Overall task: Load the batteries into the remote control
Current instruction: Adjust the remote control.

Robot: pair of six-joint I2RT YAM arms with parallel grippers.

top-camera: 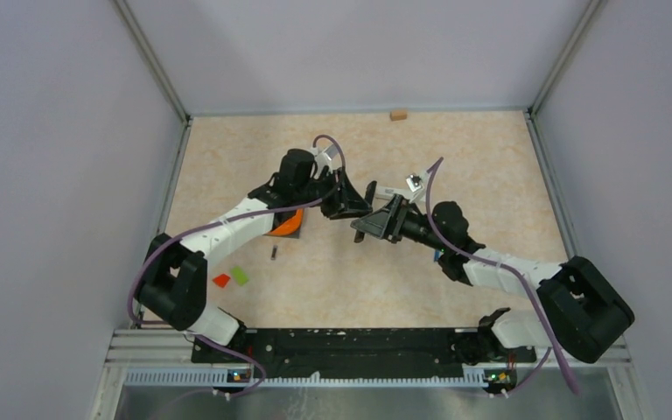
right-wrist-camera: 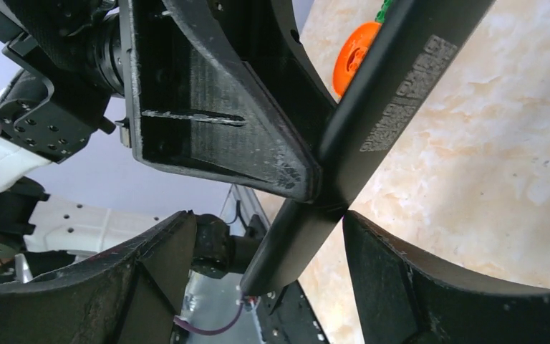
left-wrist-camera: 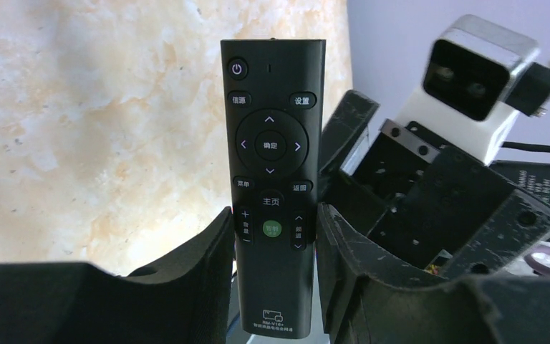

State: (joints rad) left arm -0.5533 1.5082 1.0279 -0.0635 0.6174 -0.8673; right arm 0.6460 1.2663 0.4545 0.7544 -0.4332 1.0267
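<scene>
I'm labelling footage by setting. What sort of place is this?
Probably a robotics lab test cell: plain grey walls on an aluminium frame box in a marble-patterned tabletop, and the left arm and right arm are bolted to a rail at its near edge.

Left jaws tight, right jaws wide.

Left arm (top-camera: 236,219) and right arm (top-camera: 500,268): white link shells, black joint housings. A purple cable (top-camera: 133,293) trails along each. Fingers (left-wrist-camera: 186,287) matte black, edges scuffed pale.

Black remote (left-wrist-camera: 272,143) in left gripper (left-wrist-camera: 273,215), buttons showing; dark battery (top-camera: 274,254) on table (top-camera: 490,175)
</scene>
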